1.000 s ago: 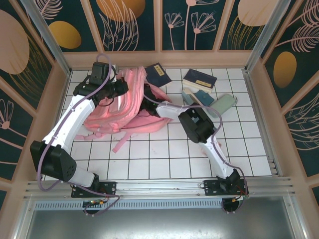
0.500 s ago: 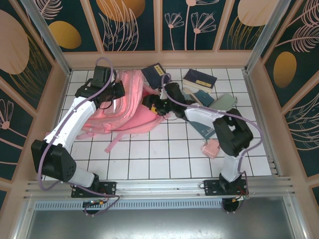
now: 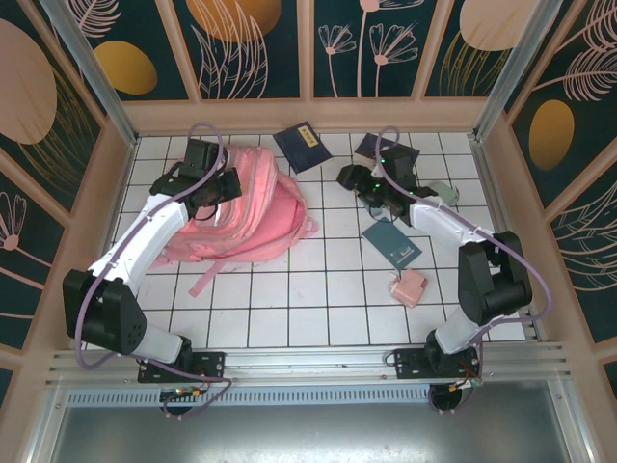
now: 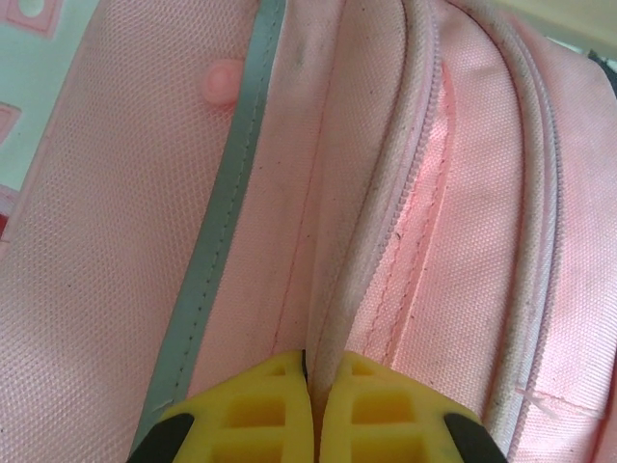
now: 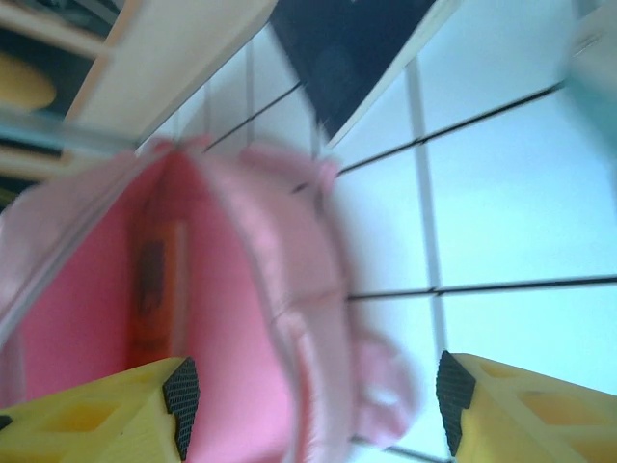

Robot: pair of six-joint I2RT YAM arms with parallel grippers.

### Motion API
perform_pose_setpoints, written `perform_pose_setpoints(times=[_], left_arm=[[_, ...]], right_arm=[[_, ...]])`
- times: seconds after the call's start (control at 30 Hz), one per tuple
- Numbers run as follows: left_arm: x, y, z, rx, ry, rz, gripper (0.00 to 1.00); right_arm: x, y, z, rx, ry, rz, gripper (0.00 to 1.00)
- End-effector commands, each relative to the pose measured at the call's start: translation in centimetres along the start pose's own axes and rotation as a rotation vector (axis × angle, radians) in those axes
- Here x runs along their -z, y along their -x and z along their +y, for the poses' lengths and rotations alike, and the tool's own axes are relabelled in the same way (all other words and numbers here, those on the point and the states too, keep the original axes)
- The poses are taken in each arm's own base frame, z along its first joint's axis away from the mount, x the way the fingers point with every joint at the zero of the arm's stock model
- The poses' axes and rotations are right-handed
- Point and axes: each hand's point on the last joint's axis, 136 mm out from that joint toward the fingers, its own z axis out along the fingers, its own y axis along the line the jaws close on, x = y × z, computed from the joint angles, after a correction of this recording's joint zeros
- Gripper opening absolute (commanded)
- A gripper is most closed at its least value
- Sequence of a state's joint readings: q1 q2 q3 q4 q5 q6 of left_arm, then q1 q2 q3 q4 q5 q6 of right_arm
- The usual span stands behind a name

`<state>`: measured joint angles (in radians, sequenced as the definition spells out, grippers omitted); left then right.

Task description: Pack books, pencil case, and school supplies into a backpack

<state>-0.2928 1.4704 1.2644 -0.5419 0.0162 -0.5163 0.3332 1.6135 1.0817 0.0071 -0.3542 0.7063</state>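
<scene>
The backpack (image 3: 255, 207) lies on the left half of the white tiled table (image 3: 318, 299), and its mouth is open. The left gripper (image 4: 313, 371) is squeezed tight on a fold of the pink cloth by the zipper (image 4: 424, 174), near the grey stripe (image 4: 214, 241). The right gripper (image 3: 350, 179) hangs over the tiles just right of the backpack. Its yellow fingers (image 5: 501, 410) stand wide apart with nothing between them. We see one navy book (image 3: 302, 147) lying flat by the back wall, just past the top of the backpack. A second navy book (image 3: 403, 154) lies further right, partly under the right arm. A teal pad (image 3: 392, 246) rests on the tiles in front of that arm. A pink block (image 3: 408, 286) sits near the pad, closer to the arm bases. The right wrist picture is blurry, so we cannot tell what is inside the backpack.
</scene>
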Motion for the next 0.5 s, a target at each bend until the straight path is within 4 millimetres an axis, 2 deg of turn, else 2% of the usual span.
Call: perform_pose_setpoints(times=[0.0,0.13,0.2,0.37,0.47], left_arm=[[0.5,0.4,2.2,-0.012,0.081,-0.039,0.0],[0.3,0.2,2.1,-0.022,0.074,-0.033,0.0],[0.4,0.4,1.8,-0.031,0.061,-0.039,0.0],[0.6,0.5,0.6,-0.059,-0.003,-0.035,0.0],[0.6,0.2,0.1,-0.072,-0.032,-0.022,0.0]], right_arm=[[0.1,2.0,-1.4,0.036,-0.058,-0.045,0.67],[-2.6,3.1,-0.2,0.064,0.0,-0.019,0.49],[-4.6,3.4,0.2,0.062,0.016,-0.002,0.33],[-10.0,4.2,1.4,0.044,0.066,0.019,0.01],[-13.4,4.7,1.3,0.016,0.056,0.012,0.0]])
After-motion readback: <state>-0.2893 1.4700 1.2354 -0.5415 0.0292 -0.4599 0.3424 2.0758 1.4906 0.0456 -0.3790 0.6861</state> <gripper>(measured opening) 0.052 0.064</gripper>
